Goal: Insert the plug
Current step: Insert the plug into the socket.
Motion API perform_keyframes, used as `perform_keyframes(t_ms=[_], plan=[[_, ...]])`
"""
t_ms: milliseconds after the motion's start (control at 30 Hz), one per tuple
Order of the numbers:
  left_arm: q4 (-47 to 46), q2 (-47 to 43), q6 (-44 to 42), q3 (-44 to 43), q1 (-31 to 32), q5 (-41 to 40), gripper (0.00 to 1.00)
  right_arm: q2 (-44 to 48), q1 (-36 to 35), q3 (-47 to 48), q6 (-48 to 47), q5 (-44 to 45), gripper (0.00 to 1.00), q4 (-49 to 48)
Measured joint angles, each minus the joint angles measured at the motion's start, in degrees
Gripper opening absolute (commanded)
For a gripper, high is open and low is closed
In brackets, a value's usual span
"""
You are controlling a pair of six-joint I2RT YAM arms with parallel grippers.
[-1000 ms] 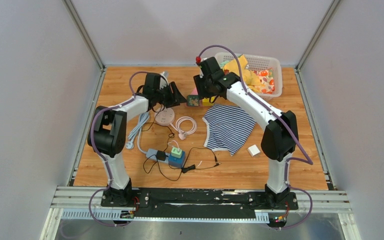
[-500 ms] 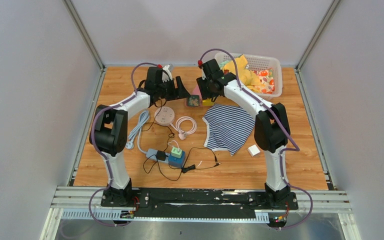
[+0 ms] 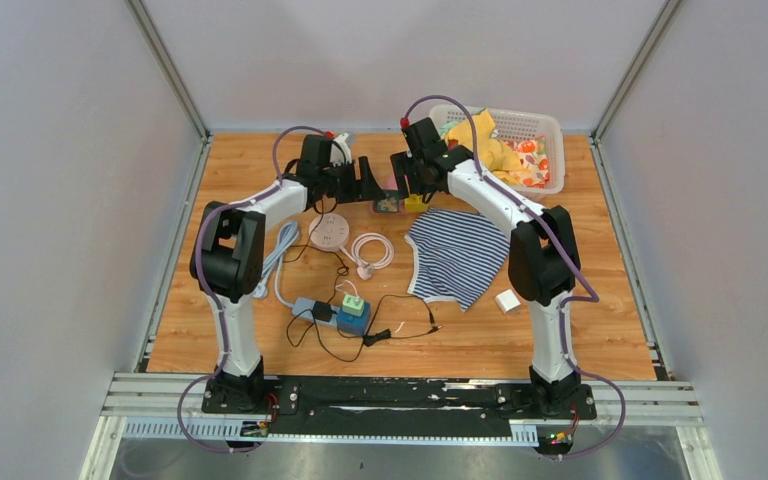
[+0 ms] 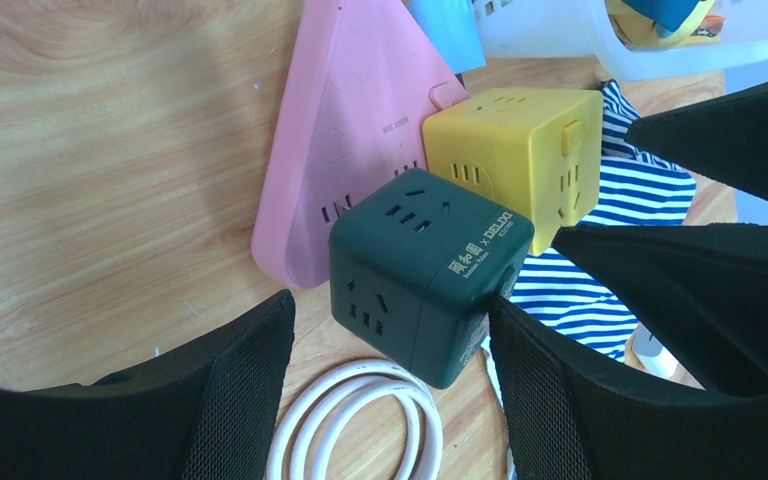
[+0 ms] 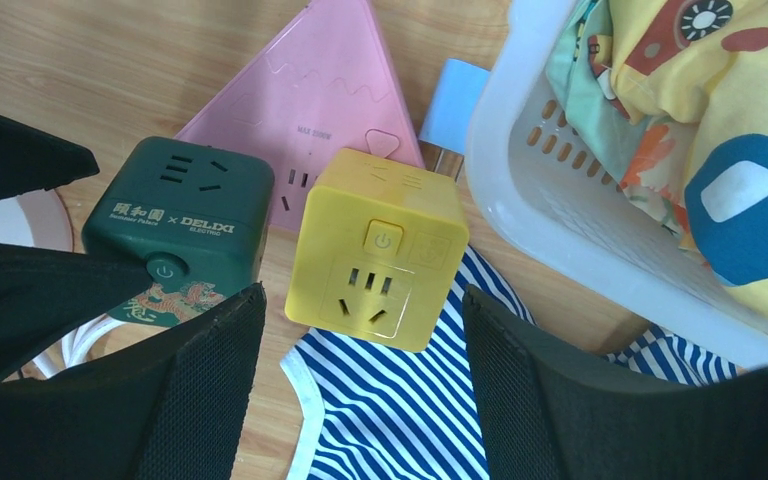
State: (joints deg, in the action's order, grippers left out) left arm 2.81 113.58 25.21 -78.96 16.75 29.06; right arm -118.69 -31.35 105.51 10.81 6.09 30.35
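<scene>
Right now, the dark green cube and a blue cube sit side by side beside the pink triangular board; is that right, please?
No: the right wrist view shows a yellow cube, not blue, next to the dark green cube beside the pink triangular board.

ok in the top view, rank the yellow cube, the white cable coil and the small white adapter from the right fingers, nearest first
1. yellow cube: at the back, right below the right fingers.
2. cable coil: mid-table, toward the left arm's side.
3. adapter: front right, beyond the striped shirt.
</scene>
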Motion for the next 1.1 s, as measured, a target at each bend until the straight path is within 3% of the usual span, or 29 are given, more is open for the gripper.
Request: perform_keyframes(t_ms=[367,1100], plan=[[0.1,1.3,-0.1,-1.5,0.2,1.0,0.62,-1.0,0.0,-0.3,2.0,1.7,0.70,-0.4],[2.8,2.6,1.7,-4.9,0.3,-1.2,0.55,-3.3,0.0,-0.3,4.7,3.3,0.67,-3.4]])
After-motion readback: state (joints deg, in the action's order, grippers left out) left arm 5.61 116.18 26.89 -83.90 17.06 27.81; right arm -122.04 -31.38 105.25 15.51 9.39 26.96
